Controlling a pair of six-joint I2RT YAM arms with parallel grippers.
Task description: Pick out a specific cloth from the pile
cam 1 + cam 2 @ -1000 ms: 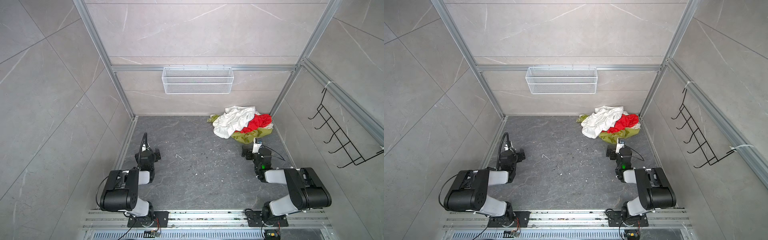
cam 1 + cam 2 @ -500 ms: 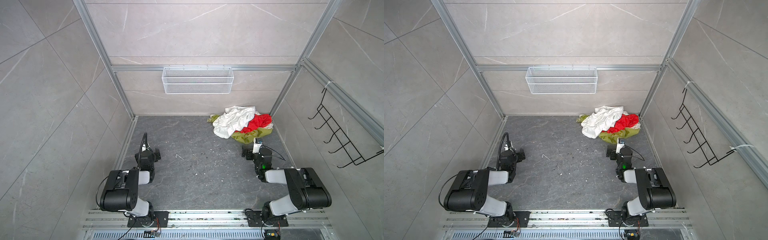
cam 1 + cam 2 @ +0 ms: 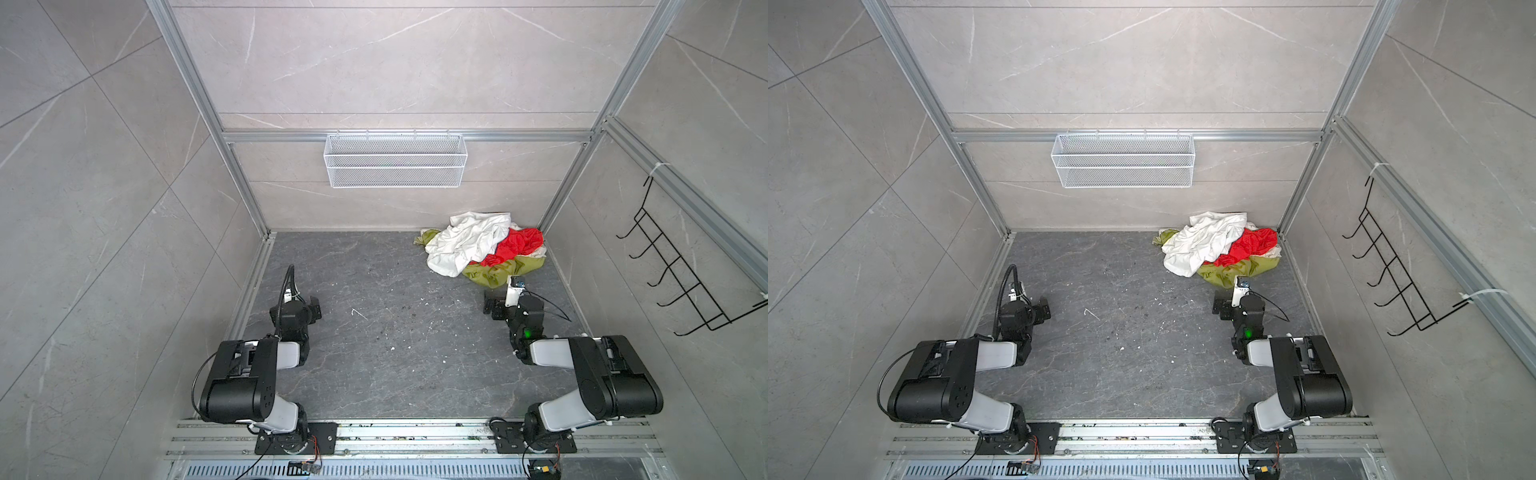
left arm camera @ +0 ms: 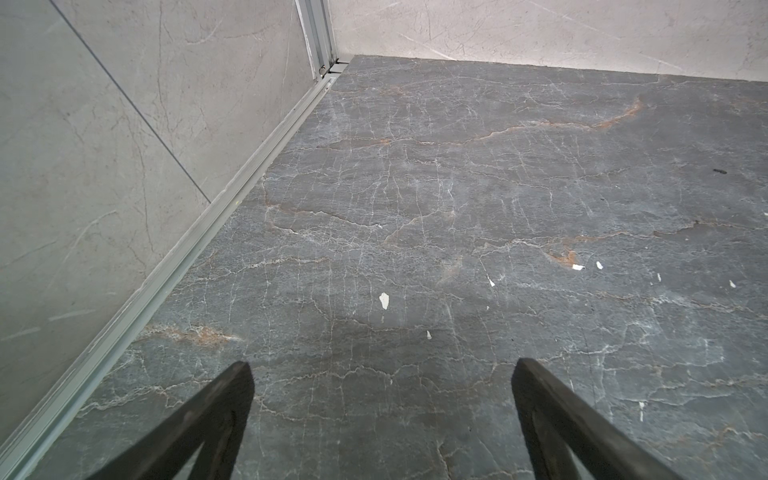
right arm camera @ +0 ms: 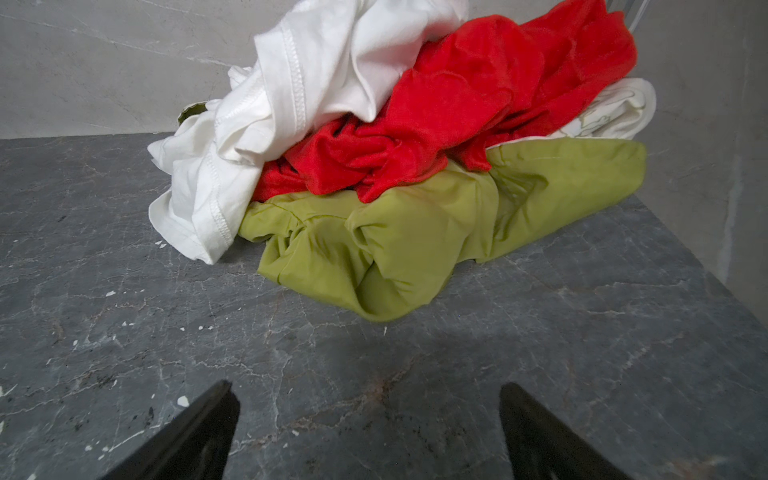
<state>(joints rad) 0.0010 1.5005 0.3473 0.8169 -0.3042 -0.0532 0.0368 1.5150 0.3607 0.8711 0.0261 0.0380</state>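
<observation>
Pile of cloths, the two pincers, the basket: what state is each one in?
White cloth, crumpled, on top of the pile.
Red cloth, crumpled, partly under the white cloth.
Olive-green cloth, bunched, beneath the red cloth.
Left pincer, open, empty.
Right pincer, open, empty, short of the pile.
Wire basket, hanging on the back rail, looks empty.
</observation>
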